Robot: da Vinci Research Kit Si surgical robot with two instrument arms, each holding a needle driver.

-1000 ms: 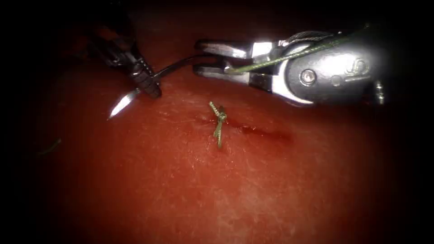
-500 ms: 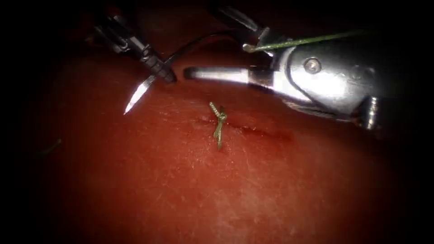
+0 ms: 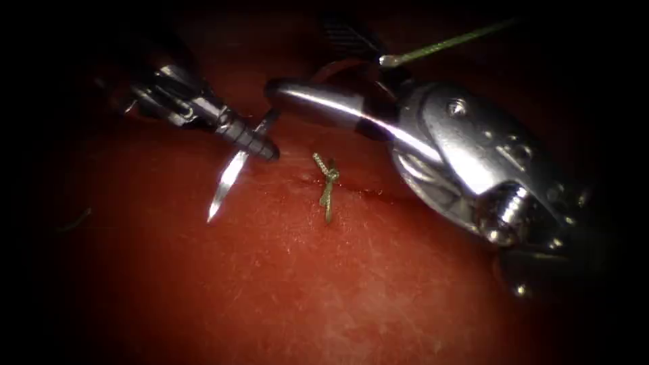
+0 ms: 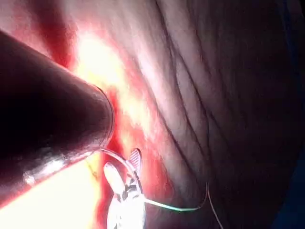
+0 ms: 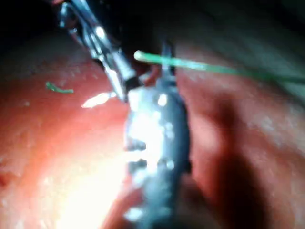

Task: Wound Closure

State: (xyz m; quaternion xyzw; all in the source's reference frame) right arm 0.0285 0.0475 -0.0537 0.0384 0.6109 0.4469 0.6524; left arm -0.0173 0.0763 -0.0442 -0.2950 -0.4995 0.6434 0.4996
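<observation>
Curved needle (image 3: 230, 177), stiff, slick and light, best gripped on its body behind the point, hangs clear of the tissue (image 3: 284, 290), left of the cut (image 3: 378, 196); left tool (image 3: 260, 145) clamps it near the tip; right tool (image 3: 297, 91), angled up-left, jaw state unclear; thread (image 3: 439, 46) trails beside it

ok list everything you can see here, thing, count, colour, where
tissue: one, red, under everything
cut: one, dark red line, runs right from the knot
knot: one tied stitch with cut ends, green, on the cut
needle: one, silver, above the tissue left of the cut, not in it, tip down
thread: one strand, green, above the right tool
thread scrap: one, green, far left
left pincer: dark, shut on the needle near its tip
right pincer: silver, beside the needle's rear, holding nothing I can see
</observation>
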